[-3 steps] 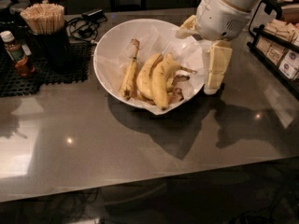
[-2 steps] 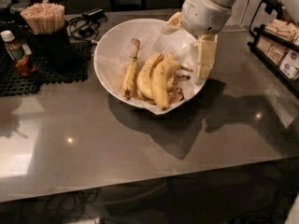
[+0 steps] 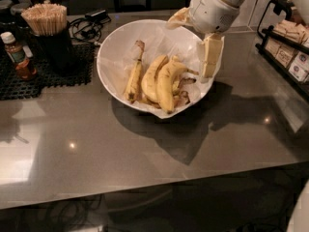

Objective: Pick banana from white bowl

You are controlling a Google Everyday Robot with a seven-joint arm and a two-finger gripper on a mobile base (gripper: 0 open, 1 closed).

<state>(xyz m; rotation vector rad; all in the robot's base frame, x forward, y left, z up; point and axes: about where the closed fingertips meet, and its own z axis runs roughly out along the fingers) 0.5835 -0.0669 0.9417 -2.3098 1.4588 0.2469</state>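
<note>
The white bowl (image 3: 113,57) stands at the middle of the grey table, lined with crinkled white paper. Several yellow bananas lie in it. The banana (image 3: 166,83), the thickest one, lies right of centre with its dark stem end toward the right rim. A slimmer long-stemmed banana (image 3: 134,76) lies to its left. My gripper (image 3: 195,36) hangs over the bowl's far right rim, above and right of the banana, apart from it. It is open and empty, with one cream finger (image 3: 211,56) pointing down at the rim.
A dark cup of wooden stir sticks (image 3: 47,21) and a small bottle (image 3: 17,54) stand on a black mat at the back left. A black rack of packets (image 3: 289,52) stands at the right edge. Cables (image 3: 84,25) lie behind the bowl.
The gripper has moved left, from beside the bowl's right side to over its far right rim. The bananas and the bowl have not moved.
</note>
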